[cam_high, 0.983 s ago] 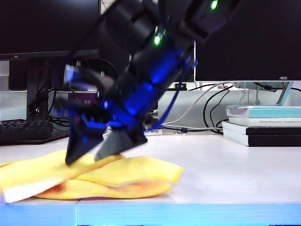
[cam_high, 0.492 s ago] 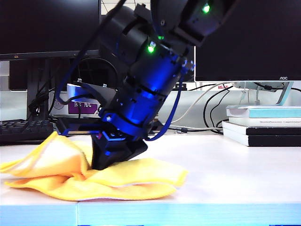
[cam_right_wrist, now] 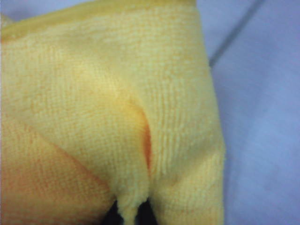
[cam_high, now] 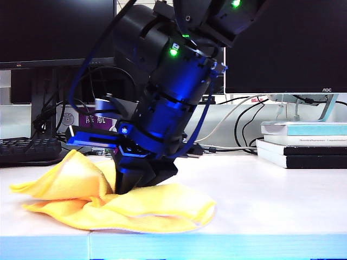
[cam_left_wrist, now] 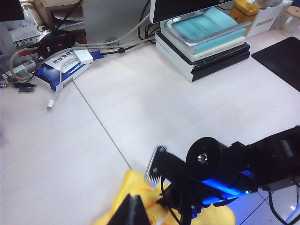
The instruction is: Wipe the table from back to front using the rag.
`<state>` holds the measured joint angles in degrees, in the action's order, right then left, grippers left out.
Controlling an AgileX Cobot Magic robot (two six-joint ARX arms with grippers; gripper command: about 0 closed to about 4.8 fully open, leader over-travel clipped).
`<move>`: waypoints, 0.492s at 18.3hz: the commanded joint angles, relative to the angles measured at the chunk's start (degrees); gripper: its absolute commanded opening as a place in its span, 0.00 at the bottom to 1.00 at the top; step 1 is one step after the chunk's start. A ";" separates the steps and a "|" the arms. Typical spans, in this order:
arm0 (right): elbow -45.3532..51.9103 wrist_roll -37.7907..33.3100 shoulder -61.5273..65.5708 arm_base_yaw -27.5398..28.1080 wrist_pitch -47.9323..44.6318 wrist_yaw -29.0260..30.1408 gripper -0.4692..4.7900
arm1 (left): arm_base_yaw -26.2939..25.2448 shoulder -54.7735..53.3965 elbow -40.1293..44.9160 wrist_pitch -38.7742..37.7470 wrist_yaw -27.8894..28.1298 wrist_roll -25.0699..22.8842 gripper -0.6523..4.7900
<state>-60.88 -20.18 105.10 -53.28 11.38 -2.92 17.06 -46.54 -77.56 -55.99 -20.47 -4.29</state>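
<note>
Jaws of the right gripper (cam_high: 130, 187) are pinched together on the rag (cam_high: 135, 208), low and left of centre in the exterior view, fingers pointing down into the cloth! Up close in the right wrist view, the yellow fabric (cam_right_wrist: 117, 117) fills nearly everything, a fold drawn into the dark fingertips (cam_right_wrist: 111, 216) at the bottom edge, an orange crease running up from the pinch. Around the grip the cloth is bunched: one flap stands up to the left, the rest lies flat and spreads right, along the light blue front edge of the table (cam_high: 282, 189). Above the grip the right arm, black with blue glow and green lights, slants up toward the top centre. Left gripper (cam_left_wrist: 133, 211) shows only a dark tip at the bottom of its own wrist view, above the yellow cloth (cam_left_wrist: 131, 185); whether it is apart or together I cannot tell. Behind, a stack of books (cam_high: 303, 143) sits at the right and a keyboard (cam_high: 27, 149) at the far left
</note>
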 commanded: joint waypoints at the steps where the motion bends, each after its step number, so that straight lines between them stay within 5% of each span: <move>1: 1.36 -10.73 1.31 0.28 14.43 -7.98 0.07 | 0.02 0.02 -0.26 0.72 -0.33 -0.22 0.11; 5: 1.36 -20.17 1.33 0.28 14.32 -7.93 0.07 | 0.02 0.02 -0.26 -0.22 -0.33 -0.24 0.11; 9: 1.36 -21.31 1.36 0.42 12.83 -11.34 0.07 | 0.02 0.02 -0.26 -0.31 -0.39 -0.22 0.11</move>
<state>-61.14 -40.80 104.60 -53.41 15.99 -10.96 17.06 -46.54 -77.56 -56.62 -20.49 -4.29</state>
